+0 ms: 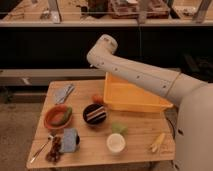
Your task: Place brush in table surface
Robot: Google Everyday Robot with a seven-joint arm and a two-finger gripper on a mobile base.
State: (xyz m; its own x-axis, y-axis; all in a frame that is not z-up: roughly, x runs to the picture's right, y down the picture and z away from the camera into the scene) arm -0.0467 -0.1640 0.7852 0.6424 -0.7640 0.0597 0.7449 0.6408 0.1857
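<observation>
The light wooden table surface [135, 150] fills the lower middle of the camera view. No brush shows anywhere on it or elsewhere in view. My white arm [135, 72] reaches from the lower right up and leftward over the yellow bin, and its bent joint [102, 50] hangs above the table's back edge. My gripper is out of view beyond that joint; it is shut, and I cannot see whether anything is in it.
A yellow bin [132, 97] stands at the back right. An orange bowl [56, 117], a dark bowl [94, 114], a white cup [116, 143], a blue-grey cloth [64, 93], a thin spoon [40, 150] and a yellow banana-shaped piece [157, 142] lie around the table.
</observation>
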